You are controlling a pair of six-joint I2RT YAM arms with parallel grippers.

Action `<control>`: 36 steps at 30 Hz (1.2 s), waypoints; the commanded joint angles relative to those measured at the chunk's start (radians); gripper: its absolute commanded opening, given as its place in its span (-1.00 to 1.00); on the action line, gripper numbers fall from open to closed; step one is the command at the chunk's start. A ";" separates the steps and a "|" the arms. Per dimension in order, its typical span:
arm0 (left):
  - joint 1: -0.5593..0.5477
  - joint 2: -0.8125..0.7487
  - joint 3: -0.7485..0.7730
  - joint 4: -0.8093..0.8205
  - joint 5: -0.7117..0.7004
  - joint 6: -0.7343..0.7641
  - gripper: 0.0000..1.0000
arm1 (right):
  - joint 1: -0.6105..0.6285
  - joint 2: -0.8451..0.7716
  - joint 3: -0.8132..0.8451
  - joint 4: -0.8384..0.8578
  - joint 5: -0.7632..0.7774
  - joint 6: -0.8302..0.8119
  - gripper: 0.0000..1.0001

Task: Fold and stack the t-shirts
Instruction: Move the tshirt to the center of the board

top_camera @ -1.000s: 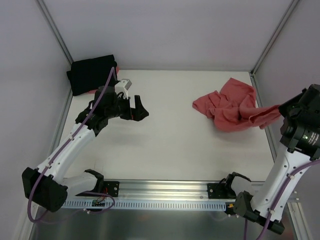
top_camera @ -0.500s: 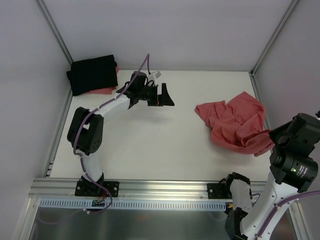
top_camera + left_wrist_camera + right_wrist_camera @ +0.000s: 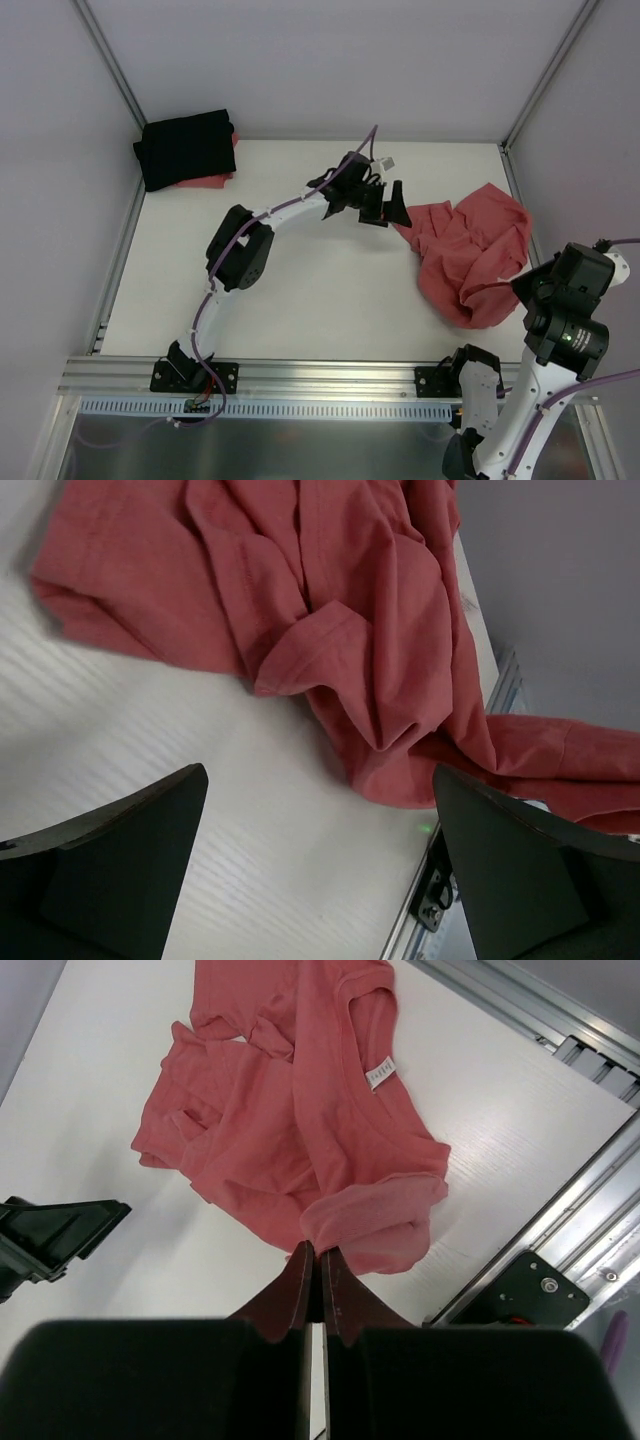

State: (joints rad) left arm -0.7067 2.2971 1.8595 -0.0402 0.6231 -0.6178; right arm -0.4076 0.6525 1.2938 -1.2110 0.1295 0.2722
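Observation:
The coral-red t-shirt point(image 3: 465, 250) lies crumpled at the right of the table, its white neck label point(image 3: 380, 1073) facing up. My right gripper point(image 3: 318, 1250) is shut on a fold of its near edge and holds that edge lifted off the table. My left gripper point(image 3: 387, 207) is open and empty, stretched across the table just left of the shirt. In the left wrist view the left gripper point(image 3: 315, 880) hovers over bare table with the shirt point(image 3: 330, 610) ahead. The black t-shirt point(image 3: 185, 148) lies folded in the back left corner.
A bit of red cloth point(image 3: 207, 182) sticks out under the black shirt. The table point(image 3: 300, 290) is white, with metal frame posts at the back corners and a rail point(image 3: 330, 378) along the near edge. The right table edge point(image 3: 560, 1175) is close to the held fold.
My left arm has swung from near the black shirt across to the red shirt's left edge. My right gripper has dragged the red shirt's edge toward the near side.

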 commanded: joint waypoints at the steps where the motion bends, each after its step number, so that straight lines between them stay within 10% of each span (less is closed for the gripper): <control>1: -0.046 0.008 0.101 -0.140 -0.114 0.113 0.98 | 0.004 -0.019 -0.034 0.050 -0.051 0.030 -0.99; 12: -0.088 0.038 0.156 -0.184 -0.540 0.257 0.91 | 0.007 -0.065 -0.136 0.071 -0.163 0.082 -0.99; 36: -0.088 0.278 0.405 -0.113 -0.522 0.170 0.69 | 0.018 -0.116 -0.169 0.034 -0.235 0.101 -0.99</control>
State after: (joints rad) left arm -0.7914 2.5668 2.2211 -0.1947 0.1314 -0.4358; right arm -0.4011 0.5453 1.1206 -1.1778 -0.0887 0.3595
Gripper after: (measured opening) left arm 0.867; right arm 0.030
